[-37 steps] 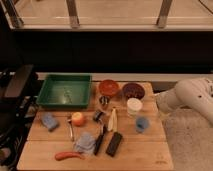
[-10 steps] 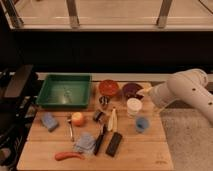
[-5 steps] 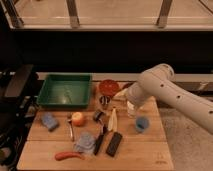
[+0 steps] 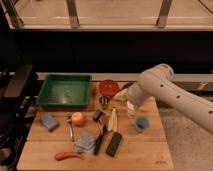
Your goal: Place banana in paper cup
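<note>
From my seat the gripper [image 4: 120,95] hangs high over the back of the wooden board [image 4: 160,150], between the red bowl [image 4: 107,87] and the paper cup [image 4: 131,109], just beyond the far tip of the banana [image 4: 112,120]. How its grip is set I can't make out, since the wrist blurs into the white forearm. The banana lies flat on the board, pointing roughly away from me, with the cup just beside it to the right and the small blue cup [image 4: 141,124] a little nearer me. A black bar [image 4: 114,144] sits near its lower end (worth keeping clear of). I judge the banana light, fairly stiff and a bit slick, possibly a plastic toy. I'd pinch it across the thicker middle so it doesn't pivot, then tip it end-down into the cup, which looks light enough to topple if nudged.
</note>
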`<state>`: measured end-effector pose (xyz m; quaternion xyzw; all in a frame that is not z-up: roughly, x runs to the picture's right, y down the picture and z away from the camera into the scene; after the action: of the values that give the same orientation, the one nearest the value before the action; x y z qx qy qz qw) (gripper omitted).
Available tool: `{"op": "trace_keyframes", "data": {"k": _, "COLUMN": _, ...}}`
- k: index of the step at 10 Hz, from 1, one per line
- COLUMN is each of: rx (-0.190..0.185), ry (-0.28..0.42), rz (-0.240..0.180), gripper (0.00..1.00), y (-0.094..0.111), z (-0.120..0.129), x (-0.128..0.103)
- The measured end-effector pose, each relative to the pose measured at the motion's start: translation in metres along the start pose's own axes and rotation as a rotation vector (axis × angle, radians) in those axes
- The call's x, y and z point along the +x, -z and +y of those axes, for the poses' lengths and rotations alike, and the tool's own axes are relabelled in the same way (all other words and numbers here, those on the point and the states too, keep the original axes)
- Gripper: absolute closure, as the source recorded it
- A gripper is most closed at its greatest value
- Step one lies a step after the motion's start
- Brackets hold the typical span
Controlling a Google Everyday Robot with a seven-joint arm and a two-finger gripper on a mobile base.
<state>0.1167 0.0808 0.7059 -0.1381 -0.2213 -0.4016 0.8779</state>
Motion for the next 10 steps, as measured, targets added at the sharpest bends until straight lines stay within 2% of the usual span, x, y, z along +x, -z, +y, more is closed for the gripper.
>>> {"op": "trace_keyframes", "data": {"k": 3, "rx": 0.007, "ry": 0.04, "rz": -0.009, "gripper": 0.22, "y": -0.024, "z": -0.008, "x": -0.008}}
{"op": "trace_keyframes", "data": {"k": 6, "rx": 0.006, "ry": 0.051, "rz": -0.008, "gripper": 0.22, "y": -0.039, "z": -0.009, "x": -0.005}}
{"op": "trace_keyframes", "data": {"k": 10, "rx": 0.004, "ry": 0.061, "rz": 0.002, "gripper": 0.22, "y": -0.043, "z": -0.012, "x": -0.003}}
